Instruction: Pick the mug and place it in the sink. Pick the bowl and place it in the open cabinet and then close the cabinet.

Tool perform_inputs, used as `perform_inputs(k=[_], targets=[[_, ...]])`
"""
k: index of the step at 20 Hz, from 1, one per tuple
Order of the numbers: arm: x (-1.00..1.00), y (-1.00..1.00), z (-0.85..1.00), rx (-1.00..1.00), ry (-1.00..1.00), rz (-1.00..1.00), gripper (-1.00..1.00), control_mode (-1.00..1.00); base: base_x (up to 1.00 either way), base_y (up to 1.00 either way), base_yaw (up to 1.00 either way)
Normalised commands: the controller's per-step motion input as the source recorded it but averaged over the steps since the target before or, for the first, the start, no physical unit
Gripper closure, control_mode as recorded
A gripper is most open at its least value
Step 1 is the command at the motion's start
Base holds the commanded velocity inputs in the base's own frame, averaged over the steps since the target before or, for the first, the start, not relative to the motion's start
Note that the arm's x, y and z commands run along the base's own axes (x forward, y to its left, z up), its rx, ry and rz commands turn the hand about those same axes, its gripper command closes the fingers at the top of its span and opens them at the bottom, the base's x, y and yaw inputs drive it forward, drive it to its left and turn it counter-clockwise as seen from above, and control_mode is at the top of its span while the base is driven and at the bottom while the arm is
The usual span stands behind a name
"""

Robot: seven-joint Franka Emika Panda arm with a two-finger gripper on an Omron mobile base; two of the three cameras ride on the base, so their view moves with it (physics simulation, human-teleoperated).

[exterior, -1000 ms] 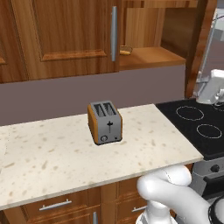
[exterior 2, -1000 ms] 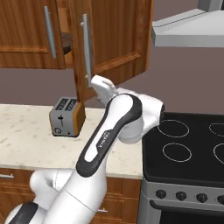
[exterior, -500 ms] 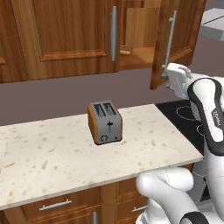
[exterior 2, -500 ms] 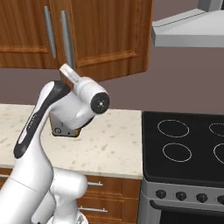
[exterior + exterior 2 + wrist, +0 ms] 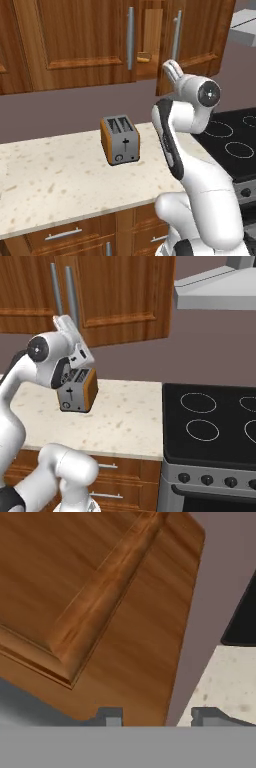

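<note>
1. One cabinet (image 5: 172, 45) door, ajar moments ago, now sits nearly shut.
2. Gripper (image 5: 171, 70), empty, fingers parted, hovers at its lower edge.
3. Closing looks almost finished.

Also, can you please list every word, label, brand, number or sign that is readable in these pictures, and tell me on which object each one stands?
There is no readable text.
The toaster carries small marks on its front, a slot and a round knob, but no letters or numbers.
The stove has round knobs along its front; any markings are too small to read.
The cabinet door and the counter carry no writing.
</note>
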Motion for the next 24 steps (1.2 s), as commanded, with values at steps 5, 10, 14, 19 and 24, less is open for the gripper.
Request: perform_inputs(k=[5, 10, 14, 19, 24], targets=[[0.24, -0.01, 0.8, 0.02, 0.37, -0.53, -1.0, -1.0, 0.0, 0.0, 0.0], [0.45, -0.19, 0.61, 0.12, 0.44, -0.4, -1.0, -1.0, 0.0, 0.0, 0.0], [0.12, -0.12, 0.07, 0.09, 0.21, -0.16, -1.0, -1.0, 0.0, 0.0, 0.0], [0.12, 0.0, -0.43, 0.03, -0.21, 0.14, -1.0, -1.0, 0.0, 0.0, 0.0], [0.74, 0.01, -0.96, 0.02, -0.39, 0.46, -1.0, -1.0, 0.0, 0.0, 0.0]])
